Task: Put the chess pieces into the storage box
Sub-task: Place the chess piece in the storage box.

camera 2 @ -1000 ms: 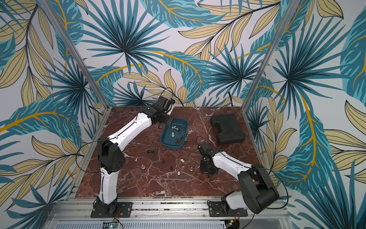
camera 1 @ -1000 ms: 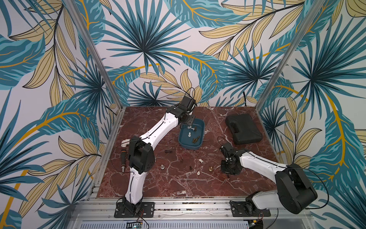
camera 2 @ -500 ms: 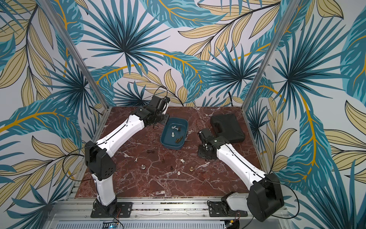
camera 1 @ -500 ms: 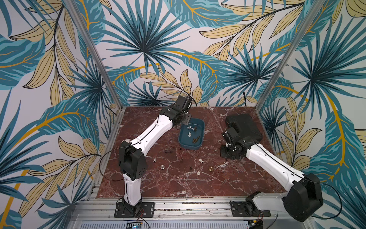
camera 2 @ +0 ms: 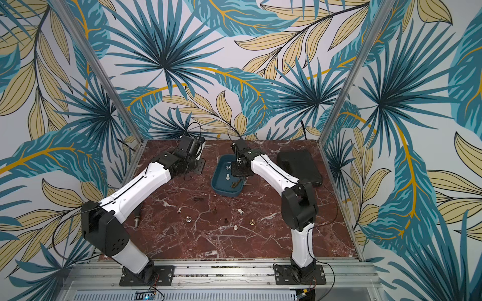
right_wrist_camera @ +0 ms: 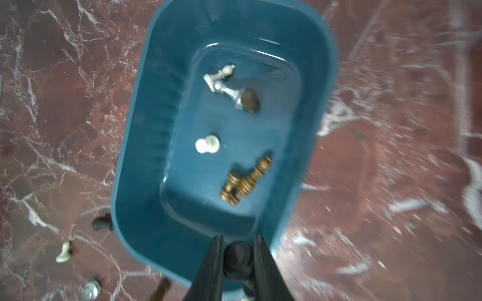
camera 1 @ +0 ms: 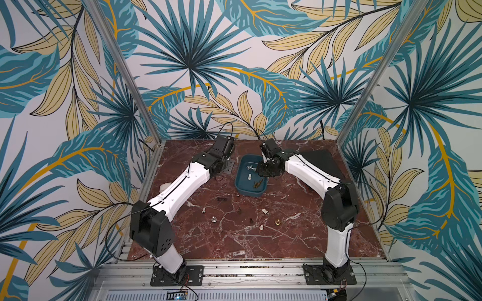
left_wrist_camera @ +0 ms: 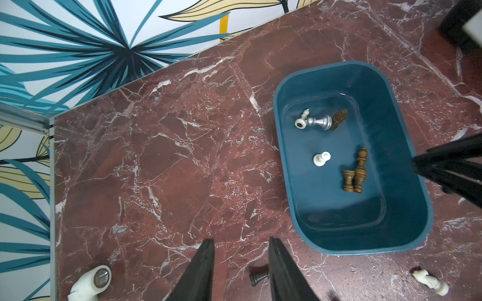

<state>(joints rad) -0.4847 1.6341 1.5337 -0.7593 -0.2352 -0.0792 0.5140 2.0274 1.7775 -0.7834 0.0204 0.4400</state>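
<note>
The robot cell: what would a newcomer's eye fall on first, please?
The vivid palm-leaf wallpaper around the cell comes first. Next, the right arm's jaws, shut on a black chess piece, hang over the edge of the teal storage box, which holds several pieces. Loose chess pieces dot the red marble table in front of it.

A robotics lab test cell rather than a lived-in room; two white-and-black robot arms (camera 1: 180,187) stand on black base plates (camera 1: 195,276) bolted to an aluminium rail (camera 1: 250,265) along the front; bare aluminium posts (camera 1: 125,70) frame flat wall panels (camera 1: 190,67) printed with tropical leaves; the tabletop (camera 1: 234,242) is a red marble-look sheet; loose cables and a small lit circuit board (camera 1: 180,297) sit exposed below.
</note>
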